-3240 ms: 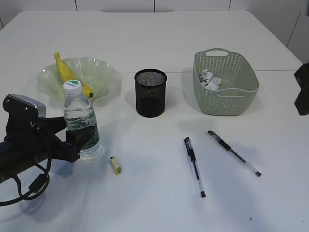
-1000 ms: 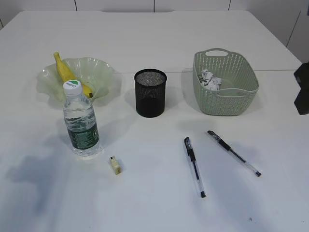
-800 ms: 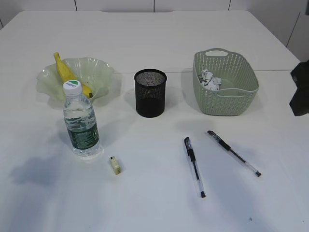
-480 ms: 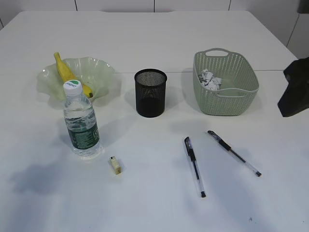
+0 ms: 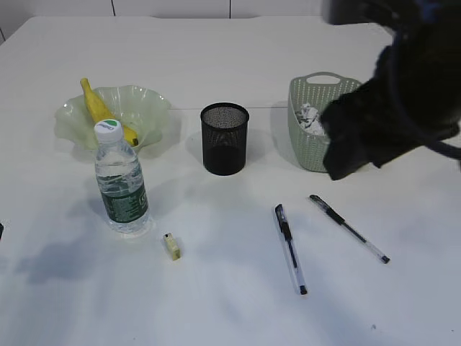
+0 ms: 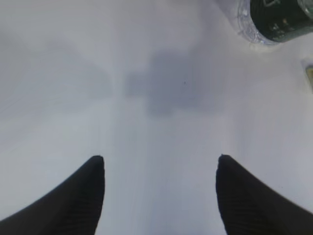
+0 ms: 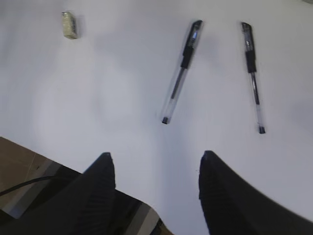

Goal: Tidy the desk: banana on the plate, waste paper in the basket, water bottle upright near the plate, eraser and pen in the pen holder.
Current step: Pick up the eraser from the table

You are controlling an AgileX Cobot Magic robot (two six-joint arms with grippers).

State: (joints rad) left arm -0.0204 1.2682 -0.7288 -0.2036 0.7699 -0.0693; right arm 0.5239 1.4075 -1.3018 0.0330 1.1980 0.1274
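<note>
The left gripper [image 6: 160,196] is seen with its jaws spread wide and nothing between them; only bare white tabletop [image 6: 98,73] lies under the gap, and the base of the bottle [image 6: 274,22] shows at the far right corner of that view.

Taking the pen holder [image 5: 224,138] as the landmark, the green plate [image 5: 148,108] sits well to its left, toward the back, with the banana [image 5: 97,108] lying in it. The bottle [image 5: 121,180] stands upright to the left of the pen holder and nearer the front, just in front of the plate. The eraser [image 5: 171,246] lies on the tabletop in front of the pen holder and slightly left, just beside the bottle's base but apart from it.

Two pens lie loose to the right of the pen holder and nearer the front: the nearer pen [image 5: 289,247] and, beyond it, the farther pen [image 5: 348,228], apart from each other with open tabletop around both. The basket [image 5: 306,108] stands to the right of the pen holder, holding crumpled paper [image 5: 310,117]; much of it is hidden by the blurred right arm [image 5: 403,86].

The right gripper [image 7: 155,188] hangs over the front edge of the tabletop, jaws parted and empty, with both pens and the eraser [image 7: 69,24] ahead of it.
</note>
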